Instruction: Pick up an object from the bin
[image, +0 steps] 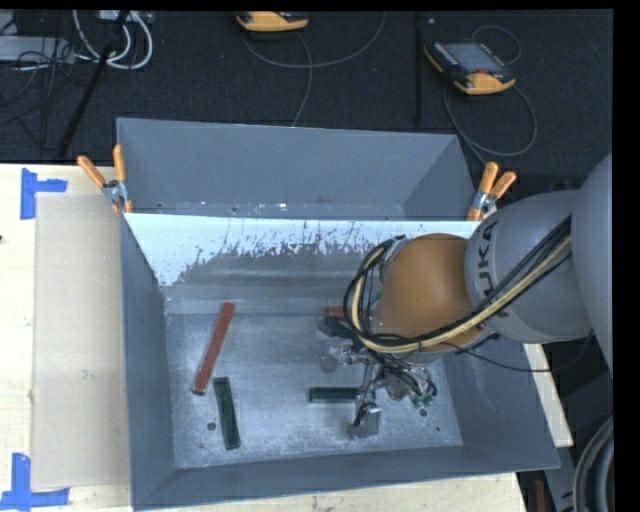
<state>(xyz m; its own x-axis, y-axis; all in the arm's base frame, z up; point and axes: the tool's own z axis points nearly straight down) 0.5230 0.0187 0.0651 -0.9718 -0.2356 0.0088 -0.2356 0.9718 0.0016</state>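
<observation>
Gripper (365, 415) down low, front-right of bin (140, 300), seemingly at right end of short dark green bar (333, 395). Bar lies flat, clear of walls, suits top-down grab. Gripper opening: cannot tell, wrist blocks view. 2 others well apart at left: reddish stick (213, 348), long green bar (227, 412).

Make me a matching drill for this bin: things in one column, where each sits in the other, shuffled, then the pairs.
Things:
1. reddish-brown stick
2. long dark green bar
3. short dark green piece
4. gripper

Places:
A. mid-floor, just left of the gripper
B. left floor, slanted, the upper of the two there
C. right of centre, low over the floor
D. left floor, nearest the lower-left corner

Pairs: 1-B; 2-D; 3-A; 4-C.
</observation>
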